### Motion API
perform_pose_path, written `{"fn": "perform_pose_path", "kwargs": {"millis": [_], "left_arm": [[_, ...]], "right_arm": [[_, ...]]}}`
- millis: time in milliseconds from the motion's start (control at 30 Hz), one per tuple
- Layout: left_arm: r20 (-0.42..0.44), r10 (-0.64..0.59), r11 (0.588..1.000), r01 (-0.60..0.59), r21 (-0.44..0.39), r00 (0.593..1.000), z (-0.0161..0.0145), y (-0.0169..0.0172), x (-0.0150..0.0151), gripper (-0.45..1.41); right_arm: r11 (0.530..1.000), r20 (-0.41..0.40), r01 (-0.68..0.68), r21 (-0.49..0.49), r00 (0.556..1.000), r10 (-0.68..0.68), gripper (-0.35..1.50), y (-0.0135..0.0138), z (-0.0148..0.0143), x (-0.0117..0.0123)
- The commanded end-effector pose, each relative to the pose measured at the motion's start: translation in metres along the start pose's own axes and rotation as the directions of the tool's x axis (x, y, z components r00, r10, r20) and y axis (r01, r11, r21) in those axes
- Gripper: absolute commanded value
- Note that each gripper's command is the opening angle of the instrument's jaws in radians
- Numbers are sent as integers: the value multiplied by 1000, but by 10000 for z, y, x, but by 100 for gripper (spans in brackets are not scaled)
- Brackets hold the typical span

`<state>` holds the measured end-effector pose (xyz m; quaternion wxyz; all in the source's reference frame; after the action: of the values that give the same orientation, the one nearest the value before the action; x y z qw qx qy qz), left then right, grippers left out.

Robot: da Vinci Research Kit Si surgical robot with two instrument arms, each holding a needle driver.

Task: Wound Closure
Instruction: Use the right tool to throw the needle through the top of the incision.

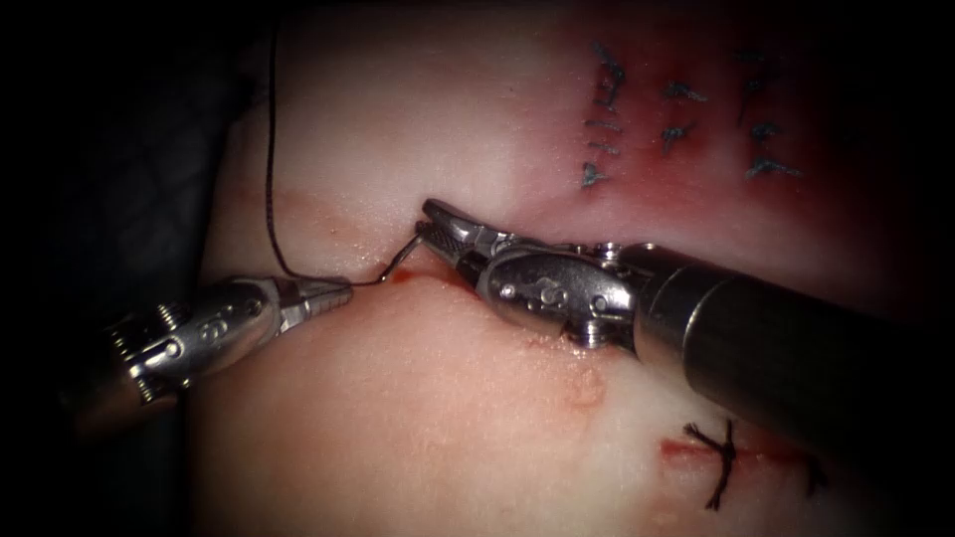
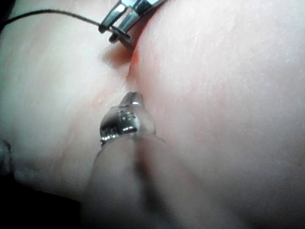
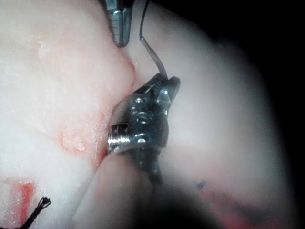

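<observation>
My right tool [image 1: 430, 221] comes in from the right and is shut on the curved needle [image 1: 398, 264] at the cut [image 1: 453, 280] in the tissue [image 1: 398, 418]. The needle's tail end curves down and left out of the jaws; its point is hidden under them. Dark thread [image 1: 271, 179] leads from the tail past my left tool and up the tissue. My left tool [image 1: 346, 290], at the left, is shut with nothing in it, its tip just short of the needle's tail. The right wrist view has the right tool [image 3: 164, 83] gripping the needle [image 3: 153, 57], with the left tool [image 3: 120, 38] beside it.
Red fluid [image 1: 403, 279] sits at the cut under the needle. Several dark stitches [image 1: 607, 99] lie on reddened tissue at the back right. One knotted stitch [image 1: 724, 462] lies at the front right. The tissue's left edge drops into darkness.
</observation>
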<state>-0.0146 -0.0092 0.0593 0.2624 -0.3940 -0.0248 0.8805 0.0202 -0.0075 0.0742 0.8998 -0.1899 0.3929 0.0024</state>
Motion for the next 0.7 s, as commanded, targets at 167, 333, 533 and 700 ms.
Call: {"fn": "perform_pose_path", "kwargs": {"millis": [167,333,533,700], "left_arm": [[-1,1,1000,-1,2,1000,8,-3,2,-35],[-1,0,1000,0,1,1000,7,-3,3,-35],[-1,-1,1000,1,1,1000,6,-3,3,-35],[-1,-1,1000,1,1,1000,6,-3,4,-35]], "right_arm": [[1000,20,0,0,1000,0,-35,3,18,-6],[1000,31,5,21,1000,-5,-35,-1,23,-12],[999,37,-7,45,999,6,-35,-12,23,-20],[999,49,-15,49,999,13,-35,-18,21,-25]]}}
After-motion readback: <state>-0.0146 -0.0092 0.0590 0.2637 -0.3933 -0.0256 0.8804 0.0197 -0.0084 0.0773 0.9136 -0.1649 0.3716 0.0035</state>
